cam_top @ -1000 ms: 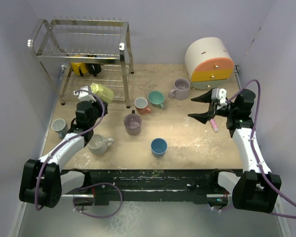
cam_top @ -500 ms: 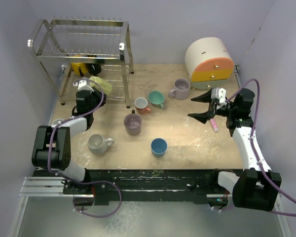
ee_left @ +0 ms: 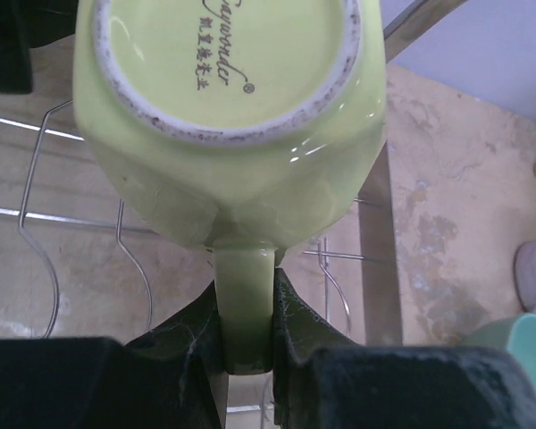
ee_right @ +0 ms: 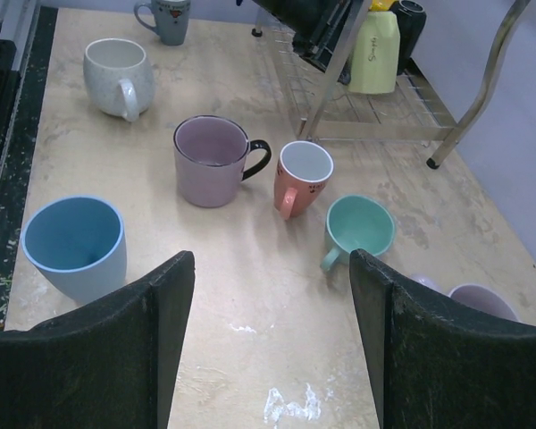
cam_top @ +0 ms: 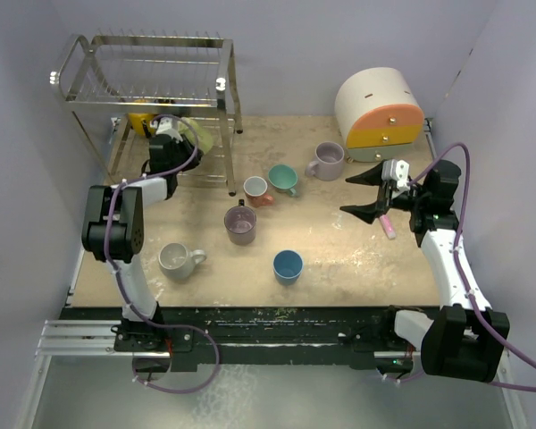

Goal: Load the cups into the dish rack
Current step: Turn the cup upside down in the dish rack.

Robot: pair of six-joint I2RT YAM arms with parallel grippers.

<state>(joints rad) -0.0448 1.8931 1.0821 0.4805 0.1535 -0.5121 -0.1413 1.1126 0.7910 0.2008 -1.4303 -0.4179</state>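
Left gripper (ee_left: pixel 246 332) is clamped on the handle of the pale green mug (ee_left: pixel 232 116), one finger (ee_left: pixel 183 344) on each side of it; the mug's base faces the wrist camera, and wires of the rack's lower shelf show behind it; whether the mug rests on those wires cannot be told. Right gripper (ee_right: pixel 272 349) hangs over the right side of the table (cam_top: pixel 339 259) with its jaws spread wide and nothing between them; the pink stick (cam_top: pixel 389 224) lies just below it.

Nearest the arm bases stand the blue cup (cam_top: pixel 288 265) and the speckled white mug (cam_top: pixel 180 260); beyond them is the purple mug (cam_top: pixel 240 224) with a black handle; farther on, the salmon mug (cam_top: pixel 256 189) and teal mug (cam_top: pixel 283 179) sit close together, with the lavender mug (cam_top: pixel 326 161) behind and to their right; a grey-blue mug (ee_right: pixel 165 18) stands near the left edge.

At the far left is the dish rack (cam_top: pixel 152 40); the green mug is held at the front right of its lower tier, with a yellow mug (cam_top: pixel 141 119) deeper inside; the cream-and-orange drawer box (cam_top: pixel 380 107) stands at the far right.
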